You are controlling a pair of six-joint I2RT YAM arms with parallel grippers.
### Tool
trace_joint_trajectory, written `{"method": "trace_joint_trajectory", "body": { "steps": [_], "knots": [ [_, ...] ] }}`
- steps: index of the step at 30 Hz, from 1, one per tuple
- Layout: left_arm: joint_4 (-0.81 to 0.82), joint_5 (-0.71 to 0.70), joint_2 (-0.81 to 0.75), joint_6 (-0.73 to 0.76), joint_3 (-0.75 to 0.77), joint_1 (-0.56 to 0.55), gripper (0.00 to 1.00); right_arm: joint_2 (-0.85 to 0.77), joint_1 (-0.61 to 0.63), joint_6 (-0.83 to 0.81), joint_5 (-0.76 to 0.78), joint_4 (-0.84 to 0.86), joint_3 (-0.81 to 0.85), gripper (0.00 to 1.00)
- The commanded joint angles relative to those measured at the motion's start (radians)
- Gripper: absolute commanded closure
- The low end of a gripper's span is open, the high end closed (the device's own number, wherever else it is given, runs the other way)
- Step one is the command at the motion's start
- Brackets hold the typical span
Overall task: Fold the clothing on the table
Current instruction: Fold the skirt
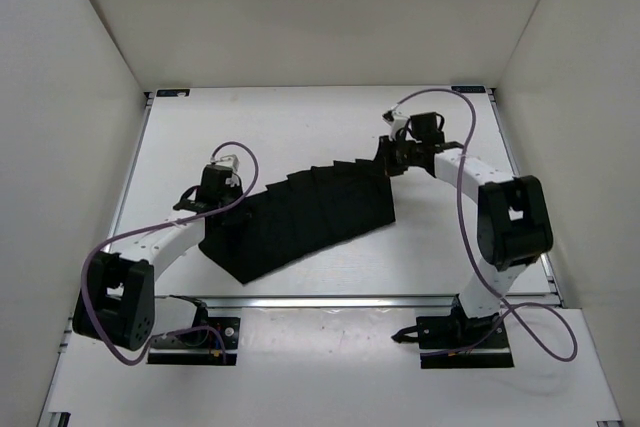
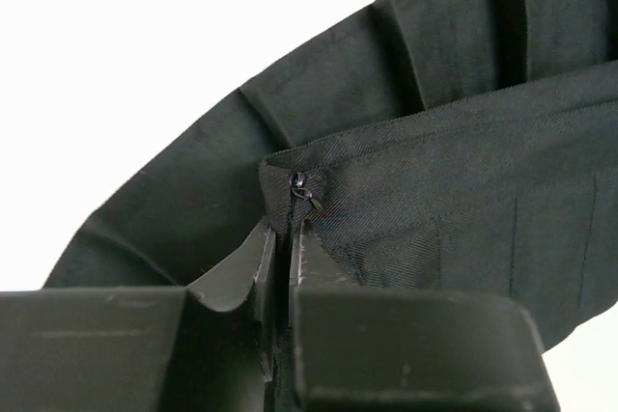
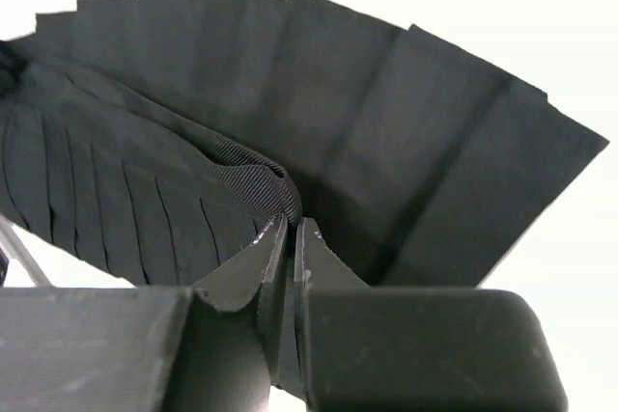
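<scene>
While in left tool (image 2: 283,231) and right tool (image 3: 290,225), clothing (image 1: 310,212) on table (image 1: 300,122) between walls (image 1: 300,7)

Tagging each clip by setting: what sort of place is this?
Probably a lab test cell, not a home: plain white enclosure walls box in a white table, two robot arms are bolted at its near edge, and one black skirt lies on it.

Both arms reach forward, left end effector (image 2: 282,238) and right end effector (image 3: 290,233) clamped.

The clothing (image 2: 463,190) runs off the left wrist view's right edge; its pinched corner shows at the left gripper's fingertips.
</scene>
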Motion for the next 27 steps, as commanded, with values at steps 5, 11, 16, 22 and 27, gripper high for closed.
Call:
{"method": "trace_joint_trajectory", "body": {
  "steps": [5, 11, 16, 22, 27],
  "knots": [
    [-0.02, -0.109, -0.126, -0.073, -0.052, 0.079, 1.0, 0.191, 0.027, -0.045, -0.011, 0.061, 0.22, 1.0],
    [-0.043, -0.094, -0.181, -0.165, -0.144, 0.067, 1.0, 0.442, 0.043, -0.034, -0.049, 0.005, 0.561, 1.0],
    [-0.027, -0.109, -0.181, -0.202, -0.201, 0.108, 1.0, 0.645, 0.083, -0.091, -0.011, -0.147, 0.89, 0.99],
    [-0.064, -0.094, -0.121, -0.198, -0.167, 0.14, 0.75, 0.689, 0.091, -0.043, -0.057, -0.101, 0.928, 0.38],
    [-0.075, -0.098, -0.252, -0.23, -0.192, 0.091, 0.01, 0.647, 0.1, -0.117, 0.022, -0.173, 0.898, 0.26]
  ]
}}
